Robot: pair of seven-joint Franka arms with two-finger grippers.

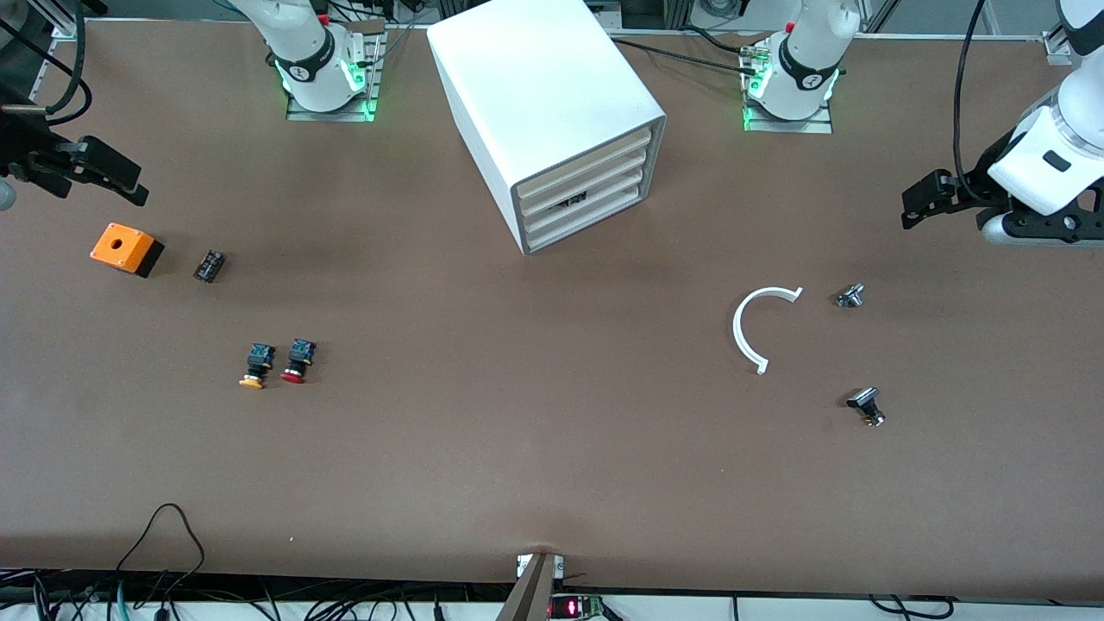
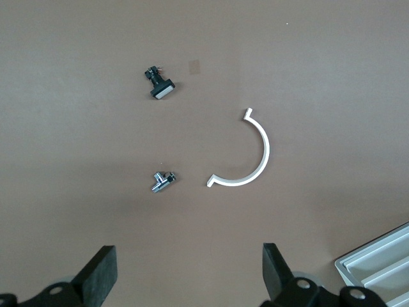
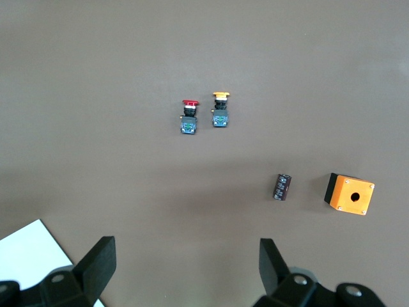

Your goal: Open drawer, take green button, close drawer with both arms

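The white cabinet (image 1: pixel 543 95) stands at the back middle of the table, with its four cream drawer fronts facing the front camera and the left arm's end. The drawer (image 1: pixel 595 195), third from top, looks pushed in, and a small dark spot shows at its front. The green-capped button is hidden. My left gripper (image 1: pixel 916 207) is open and empty in the air over the left arm's end of the table, and it shows in the left wrist view (image 2: pixel 190 265). My right gripper (image 1: pixel 129 183) is open and empty over the right arm's end, and it shows in the right wrist view (image 3: pixel 185 259).
A red-capped button (image 1: pixel 296 360) and a yellow-capped one (image 1: pixel 255 366) lie side by side. An orange box (image 1: pixel 125 248) and a small black part (image 1: pixel 209 266) lie near the right gripper. A white half ring (image 1: pixel 750 323), a metal part (image 1: pixel 849 297) and a black part (image 1: pixel 867 405) lie toward the left arm's end.
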